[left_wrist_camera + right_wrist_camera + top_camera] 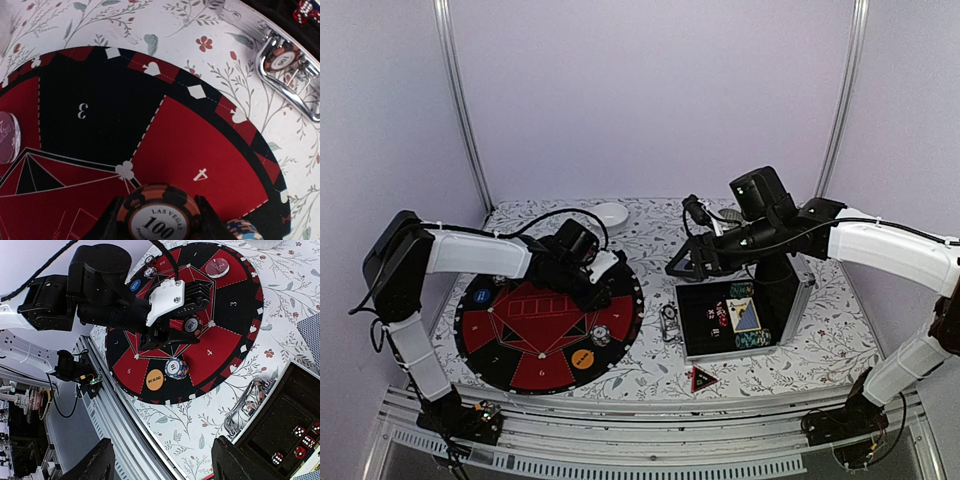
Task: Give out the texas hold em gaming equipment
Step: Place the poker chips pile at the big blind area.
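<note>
Lower left: left arm (470, 252) over a round red-and-black mat (550, 372) with an orange disc (582, 358). Right of centre: right arm (880, 245) above an open case (698, 298). Red marker (703, 379) lies bottom centre.

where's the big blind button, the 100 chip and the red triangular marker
big blind button (155, 380): right wrist view, on its orange face
100 chip (159, 222): left wrist view, on its white centre label
red triangular marker (703, 379): top external view, on its middle
</note>
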You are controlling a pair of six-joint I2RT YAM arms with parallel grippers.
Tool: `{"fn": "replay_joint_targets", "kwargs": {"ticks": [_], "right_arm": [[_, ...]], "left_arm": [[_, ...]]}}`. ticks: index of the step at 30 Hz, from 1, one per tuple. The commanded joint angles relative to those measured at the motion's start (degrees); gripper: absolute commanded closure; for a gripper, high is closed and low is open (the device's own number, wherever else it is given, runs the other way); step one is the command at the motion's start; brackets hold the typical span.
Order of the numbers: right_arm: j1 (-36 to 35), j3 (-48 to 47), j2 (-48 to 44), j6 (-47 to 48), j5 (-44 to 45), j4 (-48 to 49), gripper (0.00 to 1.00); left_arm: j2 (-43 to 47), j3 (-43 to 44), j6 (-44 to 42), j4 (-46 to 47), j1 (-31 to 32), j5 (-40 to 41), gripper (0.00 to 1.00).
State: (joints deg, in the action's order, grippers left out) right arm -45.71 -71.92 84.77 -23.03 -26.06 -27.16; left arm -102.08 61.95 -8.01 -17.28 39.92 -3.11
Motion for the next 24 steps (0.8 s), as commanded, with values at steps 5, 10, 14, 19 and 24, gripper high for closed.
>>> {"fn": "replay_joint_targets", "kwargs": {"ticks": [5, 10, 14, 19, 24], "right_arm": [[0.3, 0.6, -1.2, 0.9, 0.6, -0.4, 0.32], [0.3, 1.3, -1.8, 1.0, 0.7, -0.4, 0.32], [0.4, 1.7, -2.0, 0.8, 0.9, -0.4, 0.32], [0.4, 1.9, -2.3, 0.7, 1.0, -0.4, 0.32], [0.4, 2.0, -2.4, 0.6, 1.2, -0.4, 0.32]], "left_arm": [[-5.8, 3.8, -9.5, 0.8, -0.6, -6.5, 0.99], [-7.6, 4.6, -12.1, 0.7, -1.3, -6.2, 0.94], [-9.9, 7.1, -13.3, -1.1, -1.9, -8.0, 0.87], [-12.7, 8.1, -14.3, -4.5, -2.0, -9.2, 0.71], [-12.6, 8.1, -14.2, -4.9, -2.1, -9.6, 0.49]]}}
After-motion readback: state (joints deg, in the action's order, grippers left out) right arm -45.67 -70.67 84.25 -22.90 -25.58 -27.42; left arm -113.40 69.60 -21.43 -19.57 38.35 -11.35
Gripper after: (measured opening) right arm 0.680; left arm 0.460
